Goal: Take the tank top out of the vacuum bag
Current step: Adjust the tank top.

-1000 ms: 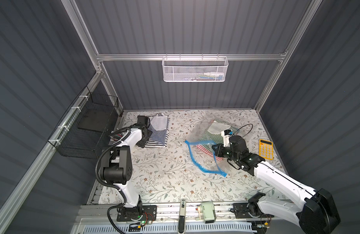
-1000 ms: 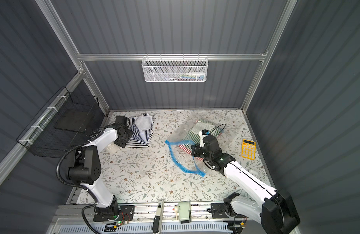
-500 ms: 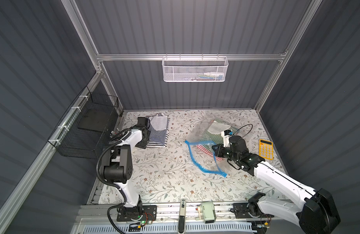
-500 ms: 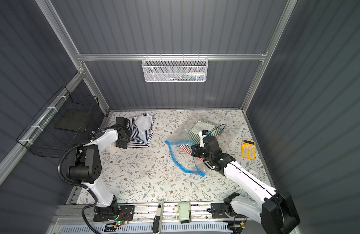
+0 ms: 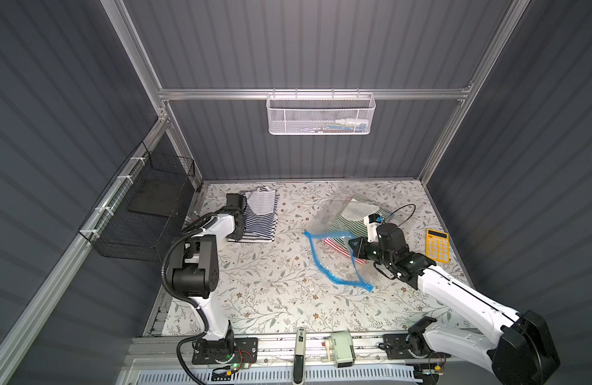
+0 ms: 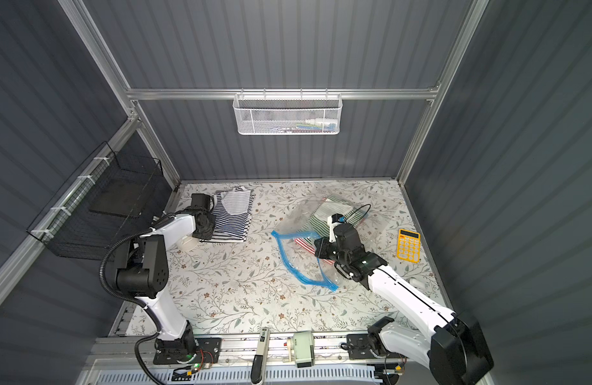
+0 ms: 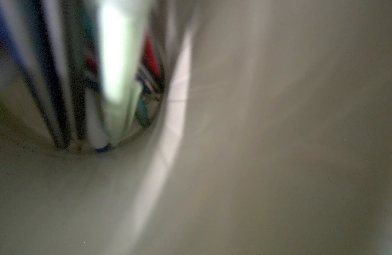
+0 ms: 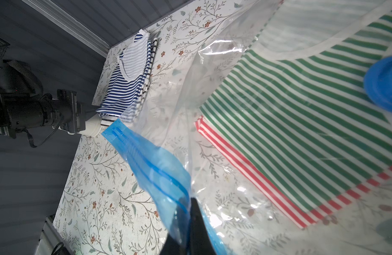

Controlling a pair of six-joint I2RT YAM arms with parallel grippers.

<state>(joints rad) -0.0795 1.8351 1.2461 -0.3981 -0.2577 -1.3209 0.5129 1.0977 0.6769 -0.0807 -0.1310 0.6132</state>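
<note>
Right wrist: right pincer [image 8: 187, 205] on vacuum bag [image 8: 155, 163]

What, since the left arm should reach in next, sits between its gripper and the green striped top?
The navy striped top, bare tablecloth, then the vacuum bag. The right gripper pinches the bag's blue zip strip, holding the mouth open on that side; clear plastic overlies the top.

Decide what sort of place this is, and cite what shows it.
Most likely a robotics lab test cell: a left arm and right arm bolted to a front rail, an aluminium-framed enclosure with grey panel walls, and staged props like the vacuum bag and yellow calculator.
</note>
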